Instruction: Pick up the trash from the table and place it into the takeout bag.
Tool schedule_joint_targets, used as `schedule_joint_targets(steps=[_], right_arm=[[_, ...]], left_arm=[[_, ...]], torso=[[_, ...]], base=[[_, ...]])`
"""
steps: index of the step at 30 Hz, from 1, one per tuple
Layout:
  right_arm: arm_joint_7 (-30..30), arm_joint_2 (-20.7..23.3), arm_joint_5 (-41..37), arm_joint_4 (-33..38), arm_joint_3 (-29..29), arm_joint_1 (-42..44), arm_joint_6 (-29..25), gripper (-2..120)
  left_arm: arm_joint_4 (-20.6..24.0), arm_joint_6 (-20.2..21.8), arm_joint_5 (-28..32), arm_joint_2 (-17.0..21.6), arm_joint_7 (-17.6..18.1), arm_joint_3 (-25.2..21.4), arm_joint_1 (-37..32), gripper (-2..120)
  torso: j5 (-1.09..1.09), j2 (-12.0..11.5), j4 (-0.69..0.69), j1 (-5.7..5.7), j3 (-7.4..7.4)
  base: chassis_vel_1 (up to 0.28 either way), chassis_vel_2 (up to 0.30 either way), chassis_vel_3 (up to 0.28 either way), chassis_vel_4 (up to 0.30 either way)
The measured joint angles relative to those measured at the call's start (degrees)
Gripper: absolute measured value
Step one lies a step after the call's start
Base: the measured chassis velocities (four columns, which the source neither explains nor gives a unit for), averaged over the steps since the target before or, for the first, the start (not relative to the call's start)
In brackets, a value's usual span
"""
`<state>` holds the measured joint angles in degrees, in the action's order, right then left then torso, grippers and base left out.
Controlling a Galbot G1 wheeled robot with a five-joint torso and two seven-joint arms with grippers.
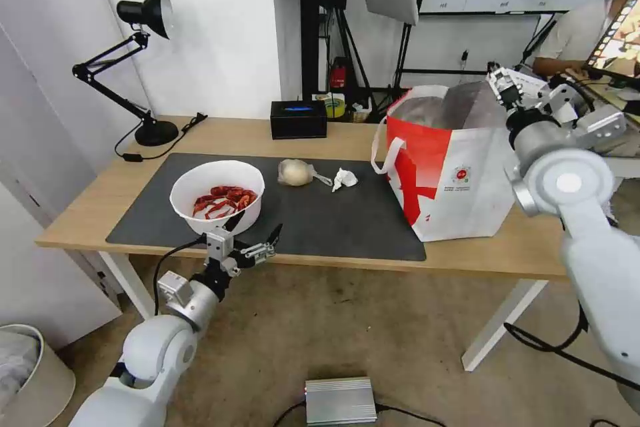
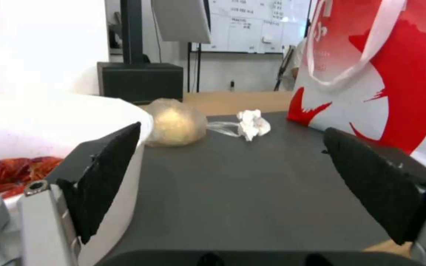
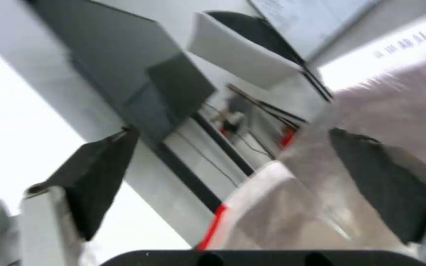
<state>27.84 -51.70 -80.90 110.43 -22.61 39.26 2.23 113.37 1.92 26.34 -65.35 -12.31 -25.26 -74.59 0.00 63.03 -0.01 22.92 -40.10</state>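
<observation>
White bowl (image 1: 217, 195) with red shells sits on mat's left; my left gripper (image 1: 253, 235) is spread wide at its near rim. Lump (image 1: 295, 172) and tissue (image 1: 345, 179) lie mid-mat. My right gripper (image 1: 501, 88), released, is over the bag (image 1: 453, 173) mouth, foil inside.

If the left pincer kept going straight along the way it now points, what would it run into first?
Probably the white bowl of red shells: the left pincer is open at the table's near edge, and one finger already sits beside the bowl's wall. Between the fingers lies bare dark mat; depth is uncertain.
</observation>
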Motion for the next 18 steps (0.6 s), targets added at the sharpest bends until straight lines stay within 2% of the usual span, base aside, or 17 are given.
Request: schedule_joint_targets(steps=[6,10,18], right_arm=[[-12.32,3.05,9.59,4.20,-0.16,7.11,-4.05,100],[-16.40,3.65,14.69,6.90,-0.48,11.08,-5.59,100],[-20.79,2.66,21.58,10.42,-1.50,18.44,-7.46,100]], left_arm=[[0.66,0.17,0.10,-0.05,0.69,-0.97,-0.44,100],[1.15,0.26,0.12,-0.10,1.62,-1.51,-0.69,100],[1.35,0.35,0.14,-0.16,3.12,-2.33,-0.77,100]], torso=[[0.00,0.00,0.00,0.00,0.00],[-0.01,0.00,0.01,0.00,0.00],[-0.01,0.00,0.00,0.00,0.00]], base=[[0.000,0.000,0.000,0.000],[0.000,0.000,0.000,0.000],[0.000,0.000,0.000,0.000]])
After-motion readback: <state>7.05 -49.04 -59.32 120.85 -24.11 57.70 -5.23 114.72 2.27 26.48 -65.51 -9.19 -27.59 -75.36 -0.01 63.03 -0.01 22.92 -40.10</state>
